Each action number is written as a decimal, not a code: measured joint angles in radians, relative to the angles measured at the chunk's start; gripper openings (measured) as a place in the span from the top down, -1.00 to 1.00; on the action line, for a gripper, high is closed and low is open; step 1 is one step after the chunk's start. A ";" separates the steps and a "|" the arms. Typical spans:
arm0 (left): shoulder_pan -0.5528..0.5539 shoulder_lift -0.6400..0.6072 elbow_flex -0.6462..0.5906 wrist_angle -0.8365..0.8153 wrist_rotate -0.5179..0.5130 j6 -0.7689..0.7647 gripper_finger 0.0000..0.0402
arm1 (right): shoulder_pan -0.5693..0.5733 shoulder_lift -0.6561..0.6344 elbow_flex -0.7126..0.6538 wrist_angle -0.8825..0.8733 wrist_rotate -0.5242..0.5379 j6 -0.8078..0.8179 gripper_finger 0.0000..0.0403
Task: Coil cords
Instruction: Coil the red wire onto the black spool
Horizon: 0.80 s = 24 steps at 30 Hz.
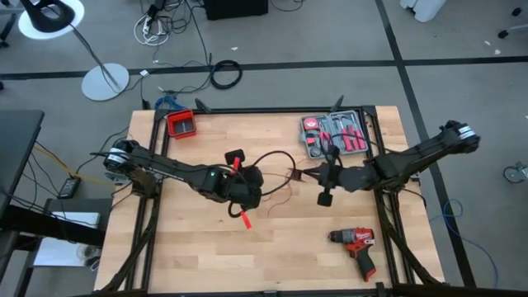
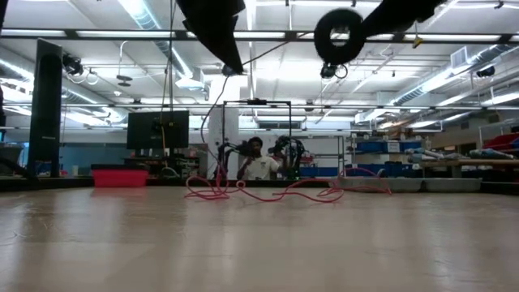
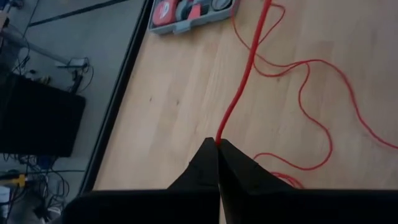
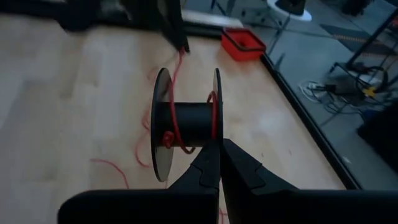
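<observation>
A thin red cord (image 3: 311, 106) lies in loose loops on the wooden table, and part of it is wound on the core of a black spool (image 4: 186, 121). My left gripper (image 3: 217, 143) hovers over the table's middle (image 1: 252, 188), shut on the cord. To its right, my right gripper (image 4: 217, 148) is shut on the spool (image 1: 327, 177), and both are held well above the table (image 2: 339, 36). A black wire loop (image 1: 268, 157) and red clips (image 1: 245, 219) lie around the left gripper. My left gripper pinches the red cord between its two fingertips (image 3: 219, 138), coming from the table's left and slanting down. From the tips the cord (image 3: 242, 81) runs off in a straight, drawn line; farther on it lies slack on the table. My right gripper pinches the rim of one spool flange (image 4: 215, 134) between its two fingers, coming from the table's right and tilted slightly down. The spool is lifted clear of the table, its axis about level, with red cord (image 4: 173, 134) around its core.
A grey tool case (image 1: 334, 134) sits at the far right, a red drill (image 1: 356, 245) at the near right, a red bin (image 1: 181, 124) at the far left corner. Bare wood lies near the front edge. A person (image 2: 258, 162) is beyond the table.
</observation>
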 joint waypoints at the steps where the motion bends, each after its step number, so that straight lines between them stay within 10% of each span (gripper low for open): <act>1: 0.000 0.000 -0.007 -0.001 0.000 -0.008 1.00 | 0.006 -0.017 0.000 0.000 0.000 0.002 1.00; 9: -0.019 0.000 -0.094 0.146 0.001 -0.026 1.00 | 0.029 -0.121 0.000 0.005 -0.001 0.068 1.00; 24: 0.000 -0.001 -0.430 0.901 0.018 0.011 1.00 | -0.017 -0.039 0.000 0.178 0.110 0.279 1.00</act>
